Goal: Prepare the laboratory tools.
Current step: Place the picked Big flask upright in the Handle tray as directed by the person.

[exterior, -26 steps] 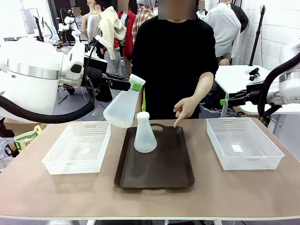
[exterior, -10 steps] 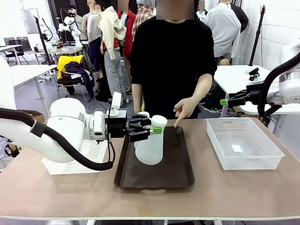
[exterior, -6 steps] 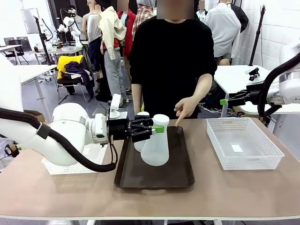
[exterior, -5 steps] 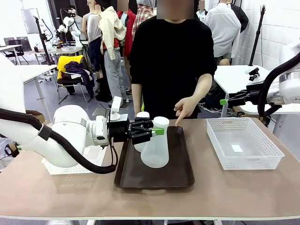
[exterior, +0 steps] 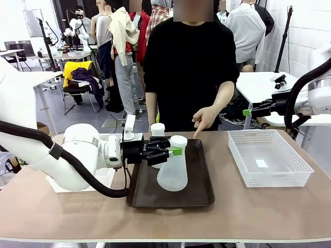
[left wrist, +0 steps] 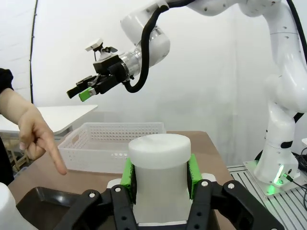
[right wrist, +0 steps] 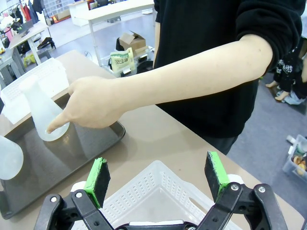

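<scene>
My left gripper is shut on the neck of a translucent whitish conical flask, held upright with its base at the surface of the dark brown tray. In the left wrist view, the green pads clamp that flask's neck. The second flask stands upright on the tray behind the gripper, mostly hidden. Both the standing flask and the held flask show in the right wrist view. My right gripper hangs open and empty above the right basket, its own gripper wide apart.
The person's hand points down at the tray's far right corner. One white mesh basket sits right of the tray. Another basket lies left, largely behind my left arm.
My left arm has carried the flask from high at the left down to the tray, turned it upright, and shifted it slightly right and nearer. The right arm and the person's hand stayed still.
</scene>
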{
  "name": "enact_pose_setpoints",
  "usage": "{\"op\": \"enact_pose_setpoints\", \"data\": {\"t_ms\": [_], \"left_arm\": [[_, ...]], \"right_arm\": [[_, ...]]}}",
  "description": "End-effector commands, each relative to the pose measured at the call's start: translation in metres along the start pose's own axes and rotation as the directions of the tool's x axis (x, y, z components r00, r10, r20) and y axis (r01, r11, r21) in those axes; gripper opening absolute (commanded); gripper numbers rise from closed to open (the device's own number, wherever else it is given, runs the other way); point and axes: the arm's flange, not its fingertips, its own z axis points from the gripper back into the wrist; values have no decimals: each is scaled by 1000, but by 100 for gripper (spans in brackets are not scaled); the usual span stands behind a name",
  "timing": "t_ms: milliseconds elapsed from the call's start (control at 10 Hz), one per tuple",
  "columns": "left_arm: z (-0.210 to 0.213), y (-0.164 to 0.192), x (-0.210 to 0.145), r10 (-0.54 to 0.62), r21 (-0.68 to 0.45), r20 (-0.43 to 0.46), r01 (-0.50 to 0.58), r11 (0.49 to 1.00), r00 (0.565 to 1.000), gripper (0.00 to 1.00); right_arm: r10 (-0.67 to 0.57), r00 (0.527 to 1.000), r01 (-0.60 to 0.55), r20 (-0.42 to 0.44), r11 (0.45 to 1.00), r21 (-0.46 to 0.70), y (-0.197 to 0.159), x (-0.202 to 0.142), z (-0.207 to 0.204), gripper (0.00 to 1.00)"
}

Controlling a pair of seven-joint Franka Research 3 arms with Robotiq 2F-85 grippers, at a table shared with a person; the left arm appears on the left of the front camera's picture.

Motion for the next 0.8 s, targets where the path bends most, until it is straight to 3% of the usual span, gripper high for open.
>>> {"op": "enact_pose_setpoints", "data": {"t_ms": [0,300,700], "left_arm": [[-3,3,-7,-30,35,30,29,999,999,0],[-1,4,-13,-22,42,4,22,999,1000,0],[8,3,-13,-16,43,-47,18,999,999,77]], "right_arm": [[1,1000,-1,-13,1000,-8,1,-1,-1,100],[1,1000,-1,-13,1000,-8,1,-1,-1,100],[1,1000,-1,-13,1000,-8,1,-1,-1,100]]}}
